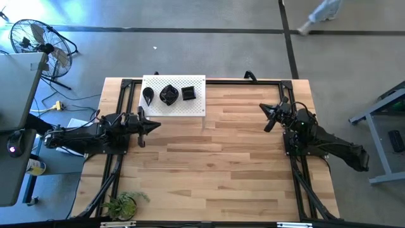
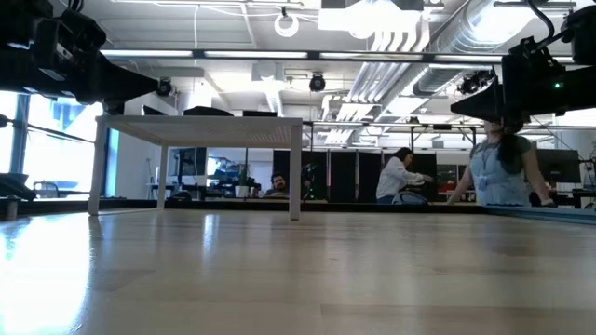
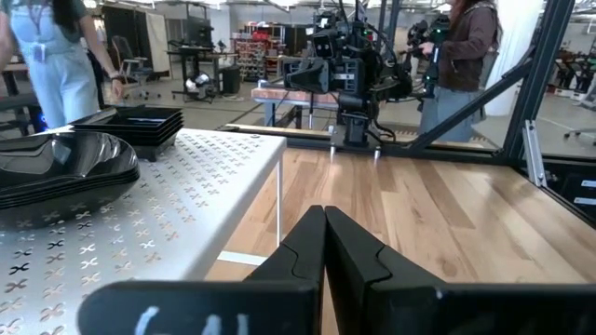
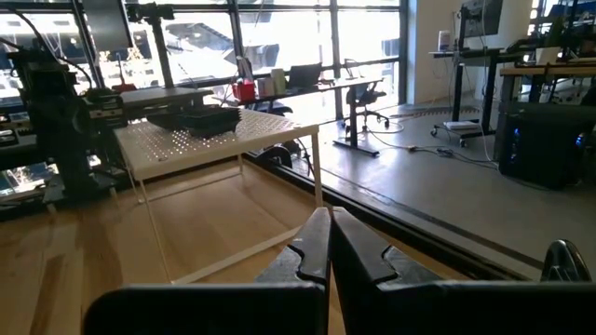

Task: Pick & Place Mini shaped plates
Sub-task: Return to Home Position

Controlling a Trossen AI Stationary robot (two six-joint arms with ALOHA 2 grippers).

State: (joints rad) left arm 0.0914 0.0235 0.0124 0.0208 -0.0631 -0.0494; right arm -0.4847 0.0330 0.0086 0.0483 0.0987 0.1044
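Note:
Three stacks of glossy black mini shaped plates stand on a raised white perforated board (image 1: 190, 109) at the table's far left: a teardrop one (image 1: 148, 95), a wavy round one (image 1: 168, 95) (image 3: 56, 167) and a square one (image 1: 188, 94) (image 3: 140, 126). The board stands on thin white legs (image 2: 294, 172). My left gripper (image 1: 157, 125) (image 3: 324, 233) hovers shut just near of the board, pointing toward the table's right. My right gripper (image 1: 264, 108) (image 4: 329, 233) hovers shut at the far right, pointing toward the board. Neither holds anything.
A black frame (image 1: 253, 80) runs along the table's far edge and sides. A small potted plant (image 1: 123, 204) sits at the near left corner. The wooden tabletop (image 1: 215, 164) lies bare between the arms. People (image 2: 503, 167) show in the room beyond.

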